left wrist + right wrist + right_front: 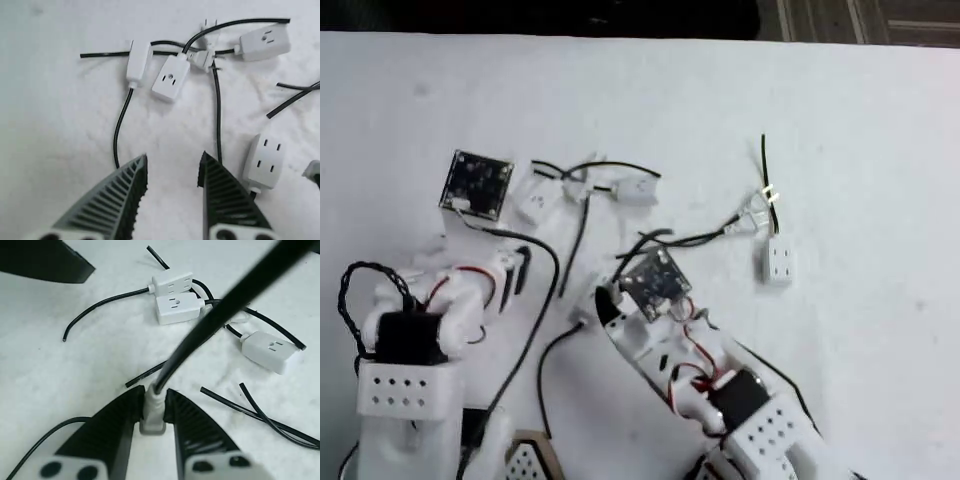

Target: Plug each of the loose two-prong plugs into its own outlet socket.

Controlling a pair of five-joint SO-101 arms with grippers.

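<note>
My right gripper (pixel 152 415) is shut on a white plug (pixel 152 407) whose thick black cord (pixel 225 305) rises past the camera; from above, this gripper (pixel 592 308) sits low at mid-table. My left gripper (pixel 172 175) stands open over bare table, shown from above (pixel 517 268) at the left. Ahead of it lie a white outlet socket (pixel 171 77), a second socket (pixel 264 42), a flat white block (pixel 137 62) on a cord, and a pronged plug (pixel 207 25). A white multi-slot block (pixel 265 160) lies beside one finger. Another outlet (pixel 778 262) and plug (pixel 767 195) lie at the right.
Short black cords (pixel 582 235) are tangled around the sockets at mid-table. The black square board (pixel 477 183) at the left is my left wrist camera. Black cables (pixel 525 340) run between the two arm bases. The back and far right of the white table (pixel 880 120) are open.
</note>
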